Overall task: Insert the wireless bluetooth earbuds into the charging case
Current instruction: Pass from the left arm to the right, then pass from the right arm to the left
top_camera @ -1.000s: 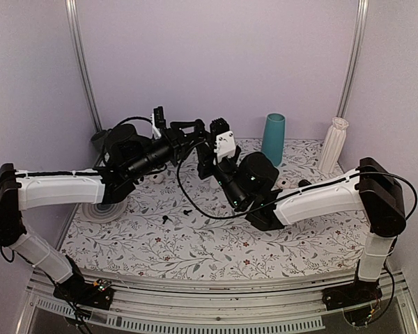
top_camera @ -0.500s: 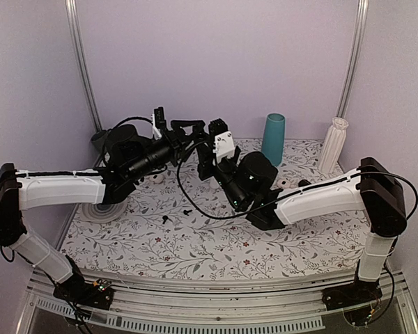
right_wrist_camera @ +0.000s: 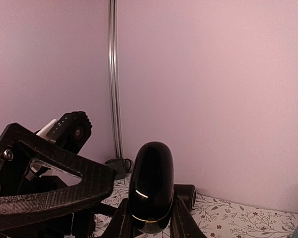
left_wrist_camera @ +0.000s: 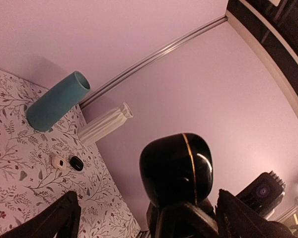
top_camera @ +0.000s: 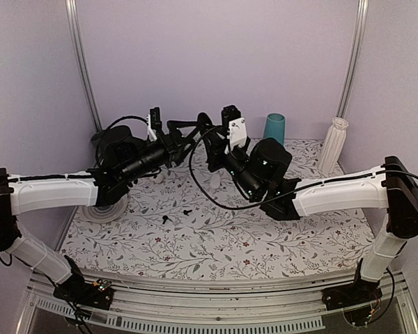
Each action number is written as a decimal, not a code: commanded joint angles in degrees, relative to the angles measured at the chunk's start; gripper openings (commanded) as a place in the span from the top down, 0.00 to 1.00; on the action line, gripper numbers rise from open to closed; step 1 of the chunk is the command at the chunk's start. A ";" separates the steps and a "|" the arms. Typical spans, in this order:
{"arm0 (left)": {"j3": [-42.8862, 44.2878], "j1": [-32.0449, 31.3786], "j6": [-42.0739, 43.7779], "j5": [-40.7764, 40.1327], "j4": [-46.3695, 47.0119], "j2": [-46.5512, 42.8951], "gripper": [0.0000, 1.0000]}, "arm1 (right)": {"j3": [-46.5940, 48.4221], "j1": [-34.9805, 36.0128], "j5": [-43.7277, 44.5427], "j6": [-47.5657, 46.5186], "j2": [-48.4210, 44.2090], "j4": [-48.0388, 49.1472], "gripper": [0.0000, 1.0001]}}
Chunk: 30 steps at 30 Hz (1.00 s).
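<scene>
Over floral tabletop [top_camera: 265, 243], left end effector [left_wrist_camera: 149, 218] wide, right end effector [right_wrist_camera: 150, 220] gripping charging case [right_wrist_camera: 150, 188].

I see a surface [top_camera: 216, 243] covered in a white cloth printed with leafy sprigs and small red flowers. At about 1 o'clock a teal cup [top_camera: 274, 129] stands upright at the far edge. A white ribbed vase [top_camera: 332, 145] stands at 2 o'clock, also upright. Left of centre, around 9 o'clock, a tiny black earbud [top_camera: 187, 210] lies on the cloth, with a second earbud [top_camera: 166, 219] near it, apart. At the 9 o'clock edge sits a pale round disc [top_camera: 96, 210]. My left wrist view shows a small white rounded object [left_wrist_camera: 57, 161] just beside a small black rounded object [left_wrist_camera: 76, 163], near the vase.
</scene>
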 commanded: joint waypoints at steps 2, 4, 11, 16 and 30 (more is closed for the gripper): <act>-0.84 4.26 6.70 2.76 -7.26 -5.44 0.04 | -1.87 -2.76 -3.35 8.97 -6.91 -8.89 0.97; 0.16 6.26 8.73 5.25 -11.09 -6.40 0.04 | -2.41 -4.26 -5.11 11.50 -8.91 -12.42 0.97; 4.38 8.40 23.11 2.52 -30.18 -8.36 0.04 | -3.07 -10.39 -11.47 22.22 -14.95 -22.01 0.97; 3.62 8.71 27.27 0.86 -32.27 -8.60 0.04 | -1.47 -13.69 -16.55 27.03 -17.45 -28.28 0.98; 3.72 10.73 43.99 14.37 -28.29 -5.48 0.04 | -1.57 -18.90 -28.61 35.92 -21.64 -31.29 0.97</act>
